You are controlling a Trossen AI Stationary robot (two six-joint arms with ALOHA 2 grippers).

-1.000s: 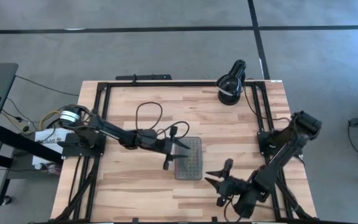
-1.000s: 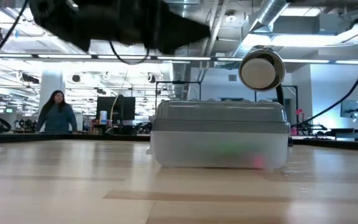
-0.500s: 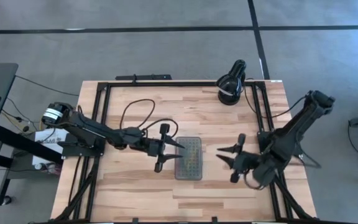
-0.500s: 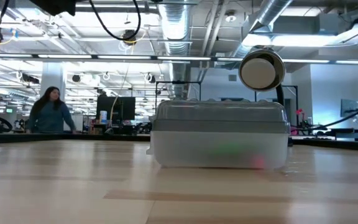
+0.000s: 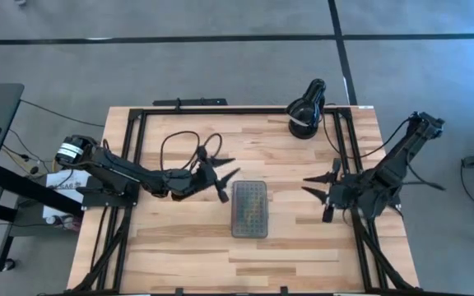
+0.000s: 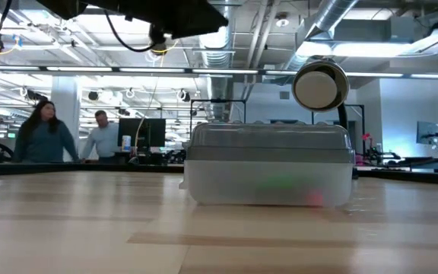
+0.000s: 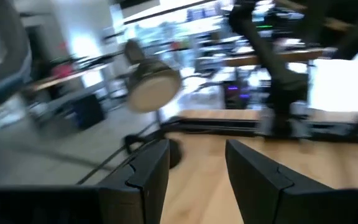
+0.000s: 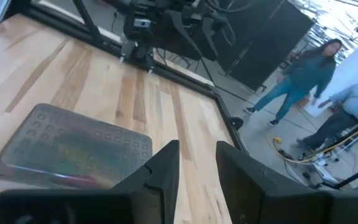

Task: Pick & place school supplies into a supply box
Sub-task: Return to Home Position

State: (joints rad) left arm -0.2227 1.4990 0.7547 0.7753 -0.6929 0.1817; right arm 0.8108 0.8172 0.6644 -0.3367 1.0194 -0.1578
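- Clear plastic supply box (image 5: 249, 209) is shut under its dotted grey lid, with colours showing inside.
- I see it mid wooden desk (image 5: 179, 247), long axis parallel to the side edges.
- Left gripper (image 5: 227, 179) and right gripper (image 5: 304, 185) flank it, both parted and empty.

This is an open-plan robotics lab. A light wooden table (image 5: 179, 238) framed in black metal rails carries a dark left arm (image 5: 130, 174) and a dark right arm (image 5: 393, 160), and stands on a grey floor (image 5: 220, 66). Beyond it are exposed silver ceiling ducts (image 6: 333, 23), long strip lights (image 6: 128, 70) and dark desk monitors (image 6: 144, 131). A person in a blue-grey top (image 6: 44, 141) stands beside a person in a light shirt (image 6: 101, 141).
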